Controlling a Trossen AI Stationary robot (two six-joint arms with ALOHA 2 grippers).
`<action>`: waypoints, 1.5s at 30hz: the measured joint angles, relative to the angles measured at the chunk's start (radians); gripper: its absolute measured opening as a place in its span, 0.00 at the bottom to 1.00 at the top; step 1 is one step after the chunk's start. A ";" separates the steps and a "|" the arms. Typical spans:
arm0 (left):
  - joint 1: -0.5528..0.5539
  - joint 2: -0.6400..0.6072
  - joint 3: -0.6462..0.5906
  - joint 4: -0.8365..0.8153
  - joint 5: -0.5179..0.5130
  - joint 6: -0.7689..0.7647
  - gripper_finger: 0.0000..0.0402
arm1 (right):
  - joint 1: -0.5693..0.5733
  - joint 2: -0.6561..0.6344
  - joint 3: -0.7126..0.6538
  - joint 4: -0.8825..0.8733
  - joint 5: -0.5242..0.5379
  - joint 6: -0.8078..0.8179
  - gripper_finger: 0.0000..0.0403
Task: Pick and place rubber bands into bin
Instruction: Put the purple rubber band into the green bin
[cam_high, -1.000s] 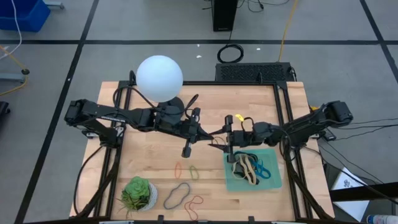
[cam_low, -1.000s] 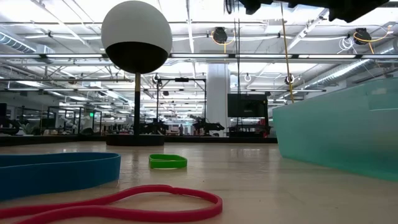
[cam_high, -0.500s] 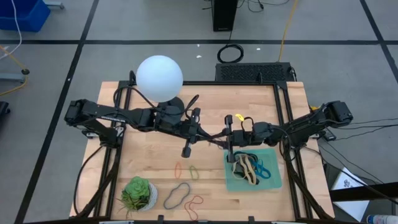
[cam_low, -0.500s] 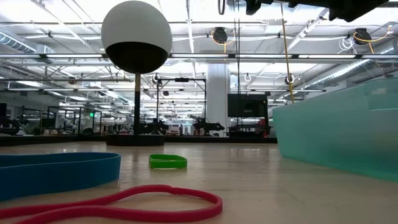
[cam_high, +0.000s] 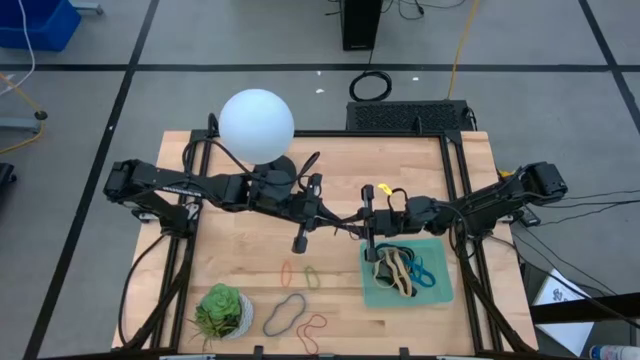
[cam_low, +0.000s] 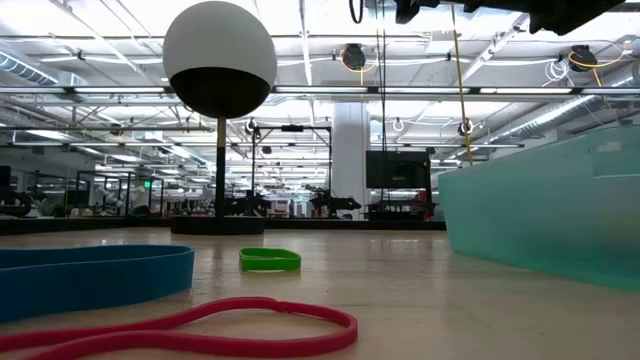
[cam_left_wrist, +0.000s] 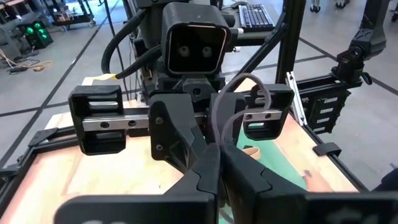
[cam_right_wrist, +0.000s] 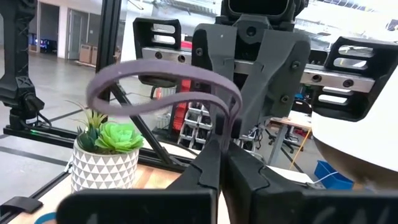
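Note:
A grey rubber band stands as a loop above the spot where my two grippers meet tip to tip, over the table's middle. My left gripper comes from the left and is shut on it. From the right, my right gripper is shut on it too. The mint-green bin lies on the table just near of the right gripper, with several rubber bands in it. More rubber bands lie flat on the table: orange, green, grey-blue. My left gripper pinches the band's lower end between its two fingers. The fingers lie about level, coming from the table's left. The loop rises above the fingers, clear of the table. My right gripper pinches the same lower end between its two fingers, about level, from the table's right. The loop arches up and away over the fingers, lifted clear of the table.
A white globe lamp stands at the far left behind the left arm. A potted succulent stands at the near left. A red band lies near the front edge.
My right gripper has shut on the grey band, which my left gripper holds. Neither arm has shifted, and the band stays lifted between the two grippers.

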 joint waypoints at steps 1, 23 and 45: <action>0.000 0.000 0.000 0.000 0.000 -0.002 0.07 | 0.000 0.000 0.000 0.000 0.000 0.000 0.01; 0.021 -0.044 0.001 -0.585 -0.092 -0.148 0.44 | 0.171 -0.308 0.040 -0.599 0.412 0.050 0.00; 0.021 -0.014 0.001 -0.730 -0.142 -0.207 0.44 | 0.261 -0.085 0.501 -2.058 -0.026 1.023 0.00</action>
